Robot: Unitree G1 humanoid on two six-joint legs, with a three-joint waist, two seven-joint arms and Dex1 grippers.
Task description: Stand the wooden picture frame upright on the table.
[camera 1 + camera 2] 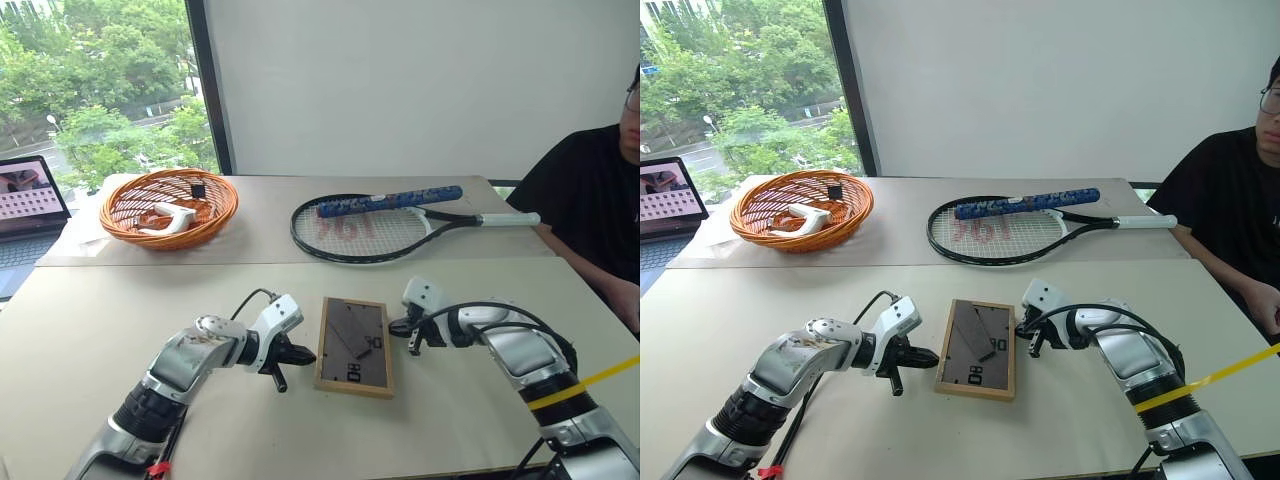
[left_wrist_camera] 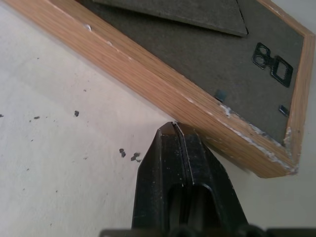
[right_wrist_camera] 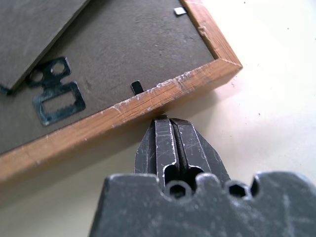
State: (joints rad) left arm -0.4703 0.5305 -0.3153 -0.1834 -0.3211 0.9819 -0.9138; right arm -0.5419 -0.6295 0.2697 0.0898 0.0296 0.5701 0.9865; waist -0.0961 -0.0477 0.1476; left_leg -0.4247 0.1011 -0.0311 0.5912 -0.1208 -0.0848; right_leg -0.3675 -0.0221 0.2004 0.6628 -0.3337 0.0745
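Wooden picture frame lies face-down on desk; left end effector and right end effector both closed, empty, flanking it.

The wooden picture frame lies flat on the table, face down.
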